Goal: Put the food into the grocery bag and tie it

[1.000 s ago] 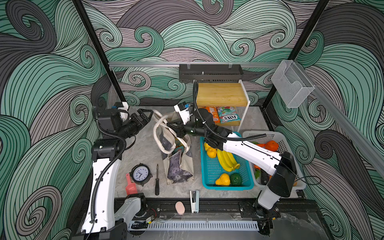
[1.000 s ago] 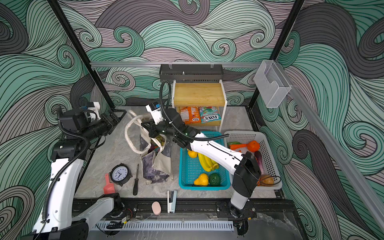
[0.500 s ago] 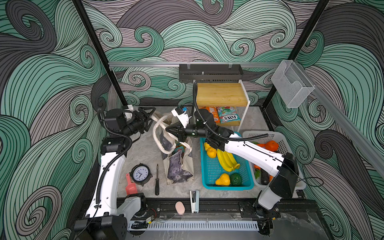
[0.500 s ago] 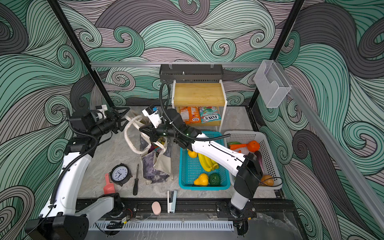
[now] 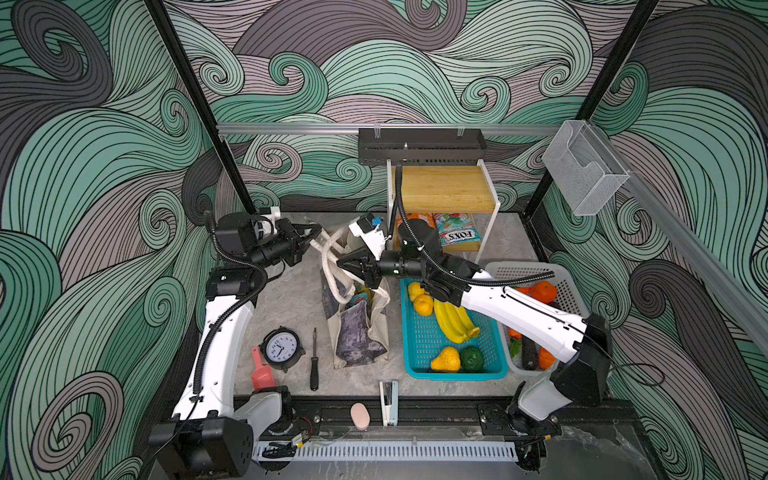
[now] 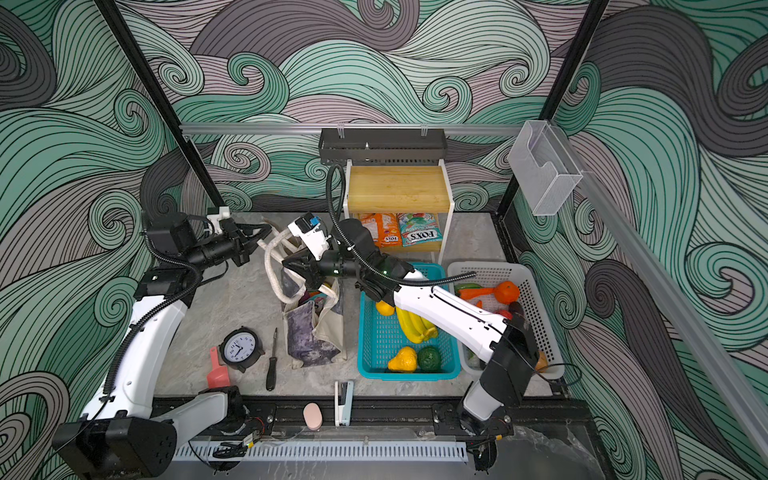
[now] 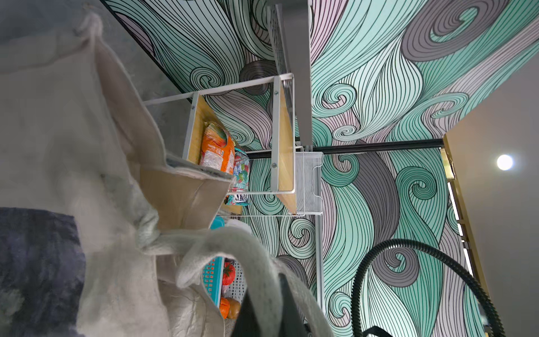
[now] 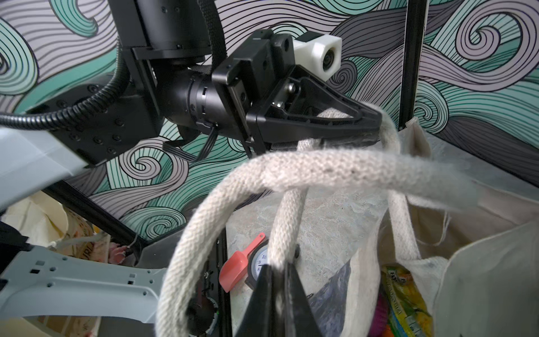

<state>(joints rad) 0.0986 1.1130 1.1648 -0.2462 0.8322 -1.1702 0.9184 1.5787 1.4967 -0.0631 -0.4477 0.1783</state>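
Because tying seems to be the step in hand, both arms meet at the strap handles [image 5: 326, 266], with the left gripper [image 5: 315, 231] clamped on one.
In both top views the grocery bag [image 5: 357, 332] stands at centre frame beside the teal basket [image 5: 453, 376], and the right gripper [image 5: 343, 264] is over its mouth. The left wrist view shows mostly patterned wall, with bag cloth at left. Only the right wrist view shows the left jaws pinched on the strap, a candy packet [image 8: 405, 297] inside the bag, and its own fingers [image 8: 291, 291] around another strap. I cannot tell whether they are gripping it.
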